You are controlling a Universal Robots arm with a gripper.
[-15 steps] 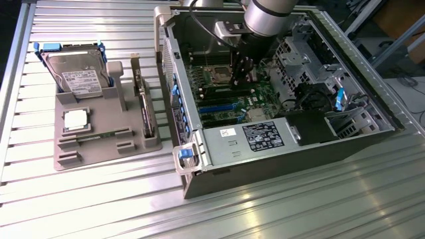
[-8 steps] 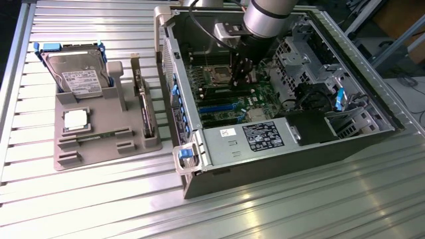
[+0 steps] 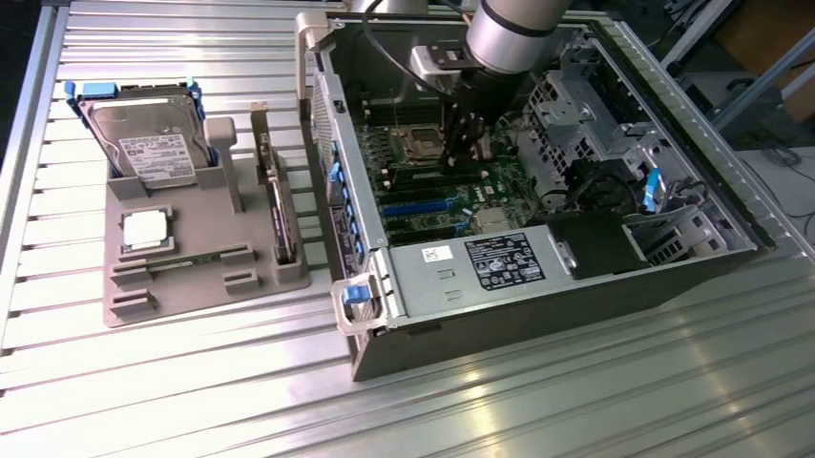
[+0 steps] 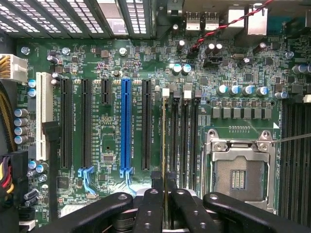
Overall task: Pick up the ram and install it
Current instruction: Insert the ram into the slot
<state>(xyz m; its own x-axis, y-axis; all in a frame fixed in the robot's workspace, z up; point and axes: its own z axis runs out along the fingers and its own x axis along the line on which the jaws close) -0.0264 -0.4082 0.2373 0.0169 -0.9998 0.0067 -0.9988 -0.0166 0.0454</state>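
Jaws: narrow, two black fingers (image 4: 151, 206) pinched on the ram (image 4: 164, 145).

1. Gripper (image 4: 164, 182), one, on one grey arm (image 3: 516, 33) that reaches down into the open computer case (image 3: 510, 324).
2. Ram, one, seen edge-on in the wrist view as a thin line. It stands along the outermost of four black memory slots (image 4: 187, 141), the slot farthest from the processor socket (image 4: 238, 177). Whether it is fully seated cannot be told.
3. Processor socket, one, empty, with a metal frame around it.
4. Motherboard (image 4: 109, 131), one, green. It carries three long black expansion slots, one short black slot, one blue slot (image 4: 125, 126) and one white slot (image 4: 44, 116).
5. Power supply (image 3: 503, 262), one, with a black label, in the case's near corner.
6. Grey tray (image 3: 178, 291), one, at the exterior view's left of the case and apart from it. It holds:
   - one hard drive (image 3: 153, 143) in a blue carrier, propped up
   - one square silver processor (image 3: 147, 231), lying flat
   - one expansion card (image 3: 281, 205), standing on edge
   - one narrow green stick (image 3: 191, 260), lying in a slot

Surface: a worktop (image 3: 574, 382) of ribbed aluminium profiles, bright with glare. The case lies on its side on it, open side up.

Room: metal frame rails and loose cables lie past the worktop's edge at the exterior view's right.
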